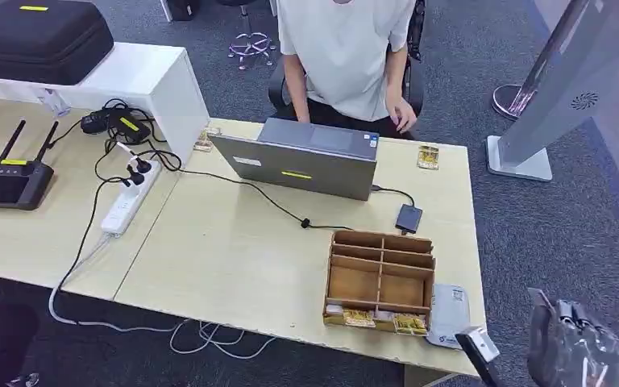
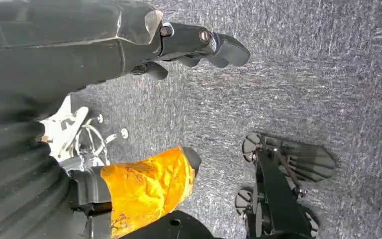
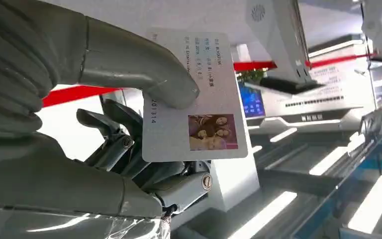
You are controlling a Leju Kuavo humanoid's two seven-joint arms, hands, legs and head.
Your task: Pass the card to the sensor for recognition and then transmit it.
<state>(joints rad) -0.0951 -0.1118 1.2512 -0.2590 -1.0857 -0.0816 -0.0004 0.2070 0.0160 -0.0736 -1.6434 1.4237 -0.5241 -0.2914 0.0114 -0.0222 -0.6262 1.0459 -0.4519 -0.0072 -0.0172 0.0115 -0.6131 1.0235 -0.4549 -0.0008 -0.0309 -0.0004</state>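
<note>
Right wrist view: your right hand [image 3: 144,144] has the card [image 3: 194,94] pinched flat, thumb on its face w/ dark fingers behind. In the head view, that hand [image 1: 576,351] is low, just off the tabletop [image 1: 234,258] corner, and the grey sensor pad [image 1: 449,314] sits just beside the wooden tray [image 1: 380,278], toward that hand. So the right arm is nearer, I think. Left hand [image 2: 199,42] hangs over the floor, fingers extended, holding nothing.
</note>
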